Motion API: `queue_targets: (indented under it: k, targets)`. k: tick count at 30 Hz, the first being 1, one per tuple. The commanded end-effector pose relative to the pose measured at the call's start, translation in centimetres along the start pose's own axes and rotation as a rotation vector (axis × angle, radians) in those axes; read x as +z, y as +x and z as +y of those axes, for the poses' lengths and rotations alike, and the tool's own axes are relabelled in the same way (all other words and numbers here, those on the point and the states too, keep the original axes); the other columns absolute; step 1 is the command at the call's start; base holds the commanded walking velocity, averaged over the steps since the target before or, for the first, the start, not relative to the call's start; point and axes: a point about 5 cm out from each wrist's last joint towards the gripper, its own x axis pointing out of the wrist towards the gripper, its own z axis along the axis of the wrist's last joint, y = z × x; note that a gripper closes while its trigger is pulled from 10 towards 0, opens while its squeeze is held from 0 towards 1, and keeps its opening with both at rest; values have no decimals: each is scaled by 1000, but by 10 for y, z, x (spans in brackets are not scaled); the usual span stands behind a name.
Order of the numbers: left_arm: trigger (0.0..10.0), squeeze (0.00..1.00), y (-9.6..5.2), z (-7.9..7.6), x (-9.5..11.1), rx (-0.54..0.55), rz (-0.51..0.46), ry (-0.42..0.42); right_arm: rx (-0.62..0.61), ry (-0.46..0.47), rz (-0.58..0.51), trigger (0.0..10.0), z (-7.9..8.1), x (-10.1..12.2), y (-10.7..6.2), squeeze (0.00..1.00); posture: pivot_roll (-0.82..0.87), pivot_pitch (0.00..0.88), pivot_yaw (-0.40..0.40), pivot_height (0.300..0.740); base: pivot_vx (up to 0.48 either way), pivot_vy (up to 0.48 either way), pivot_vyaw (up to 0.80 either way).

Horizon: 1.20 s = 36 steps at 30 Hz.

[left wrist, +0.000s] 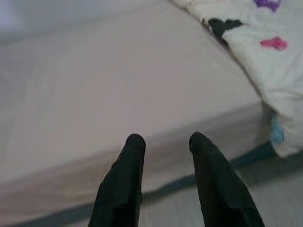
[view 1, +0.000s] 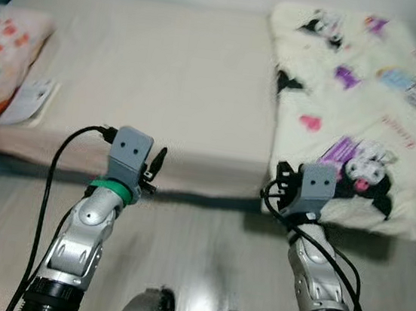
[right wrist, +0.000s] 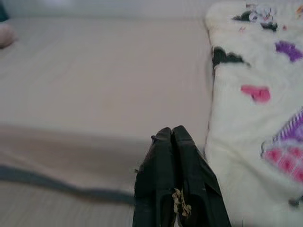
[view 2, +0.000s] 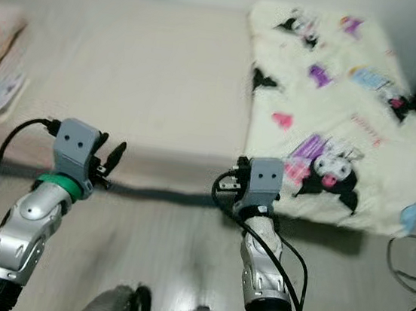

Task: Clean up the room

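- Facing a bed [view 1: 164, 82] from the floor [view 1: 203, 254] at its edge.
- Left tool [left wrist: 163, 142]: fingers spread, holding nothing.
- Right tool [right wrist: 171, 132]: fingers pressed together, just beside the blanket [view 1: 358, 106] lying on the bed's right side.

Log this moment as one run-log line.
stage: at bed edge | left gripper: open, empty | right gripper: shut, empty, beside blanket | bed: pillow, booklet

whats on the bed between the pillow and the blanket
Bare sheet, as the left eye view shows. A paper lies right beside the pillow, then nothing up to the blanket.
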Motion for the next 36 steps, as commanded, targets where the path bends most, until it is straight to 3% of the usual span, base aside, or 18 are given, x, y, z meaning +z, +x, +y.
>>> queue_targets:
  k: [1, 24, 36]
  targets:
    - [10000, 0, -1, -3, -1, -14, 4, 4, -6, -2, 14, 10000, -2, -3, -2, 0, -78, 109, 85, 703, 0, 0, 788]
    - [10000, 0, -7, 5, -25, 7, 110, 21, 48, -1, 47, 10000, 11, -13, -3, 0, -84, 75, 82, 703, 0, 0, 767]
    - [10000, 0, -9, 10, -30, 38, 130, -4, 54, -12, 41, 10000, 9, -12, -1, 0, -84, 68, 80, 703, 0, 0, 754]
